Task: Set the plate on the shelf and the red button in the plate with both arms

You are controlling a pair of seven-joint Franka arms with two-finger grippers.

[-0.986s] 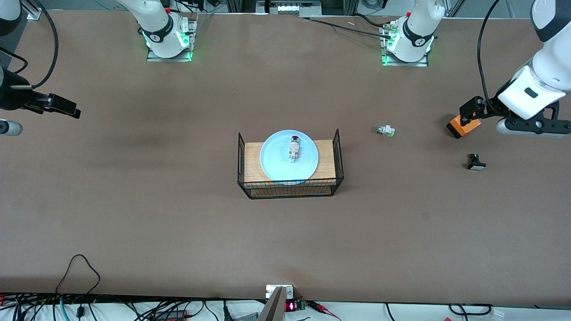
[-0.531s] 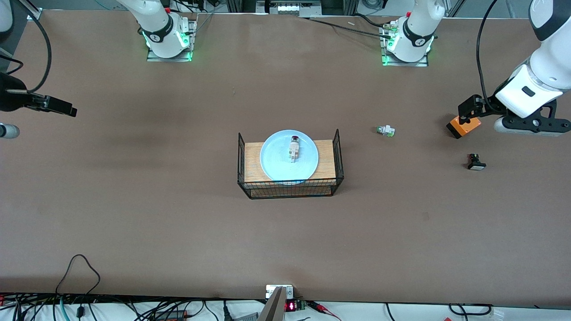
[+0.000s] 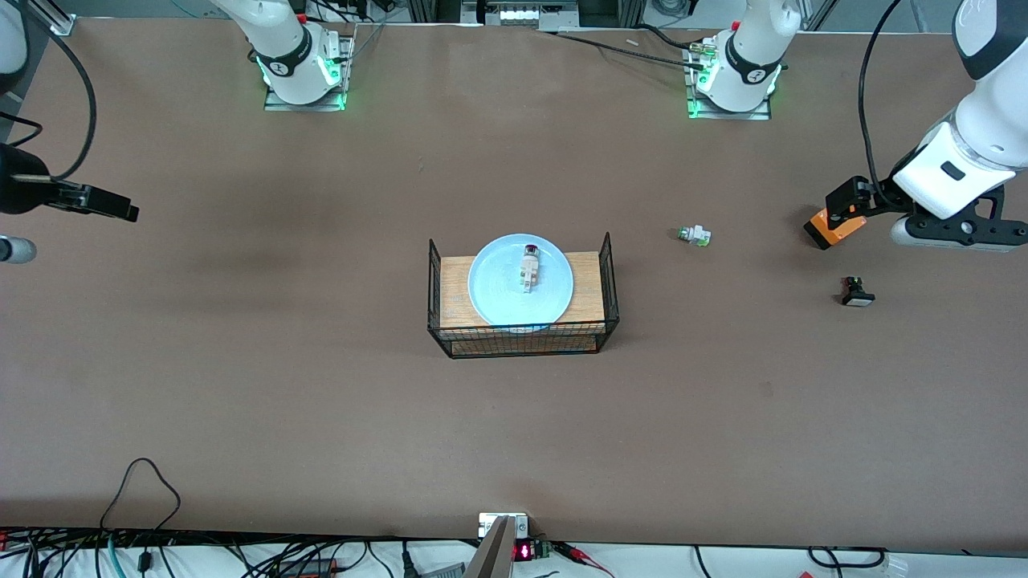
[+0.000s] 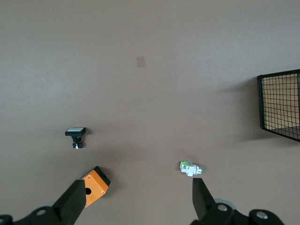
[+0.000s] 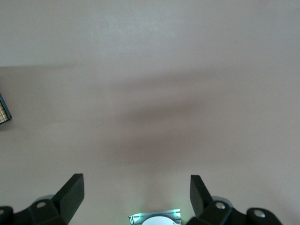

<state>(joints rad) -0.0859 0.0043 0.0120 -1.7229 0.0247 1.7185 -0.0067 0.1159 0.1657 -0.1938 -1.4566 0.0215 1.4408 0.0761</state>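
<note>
The plate (image 3: 520, 288) lay on the wooden board inside the wire basket (image 3: 609, 277) at mid-table, and the red button (image 3: 528, 267) lay on the plate, so both placements looked complete and the step in hand was judged to be retraction. The left gripper (image 4: 136, 199) hung with its fingers spread wide and holding nothing, above the left arm's end of the table; the orange box (image 4: 93, 185) sat just under it, the green-capped switch (image 4: 191, 168) close by toward the basket, and the black button (image 4: 75, 137) a little farther out. The right gripper (image 5: 136, 193) hung likewise spread and empty above bare table at the right arm's end, the basket well apart from it. To finish well, each arm should be kept high and clear of the basket walls, with the left gripper not lowered over the loose parts beneath it. The surface was a flat matte brown tabletop (image 3: 321, 401); cables ran along its edges
</note>
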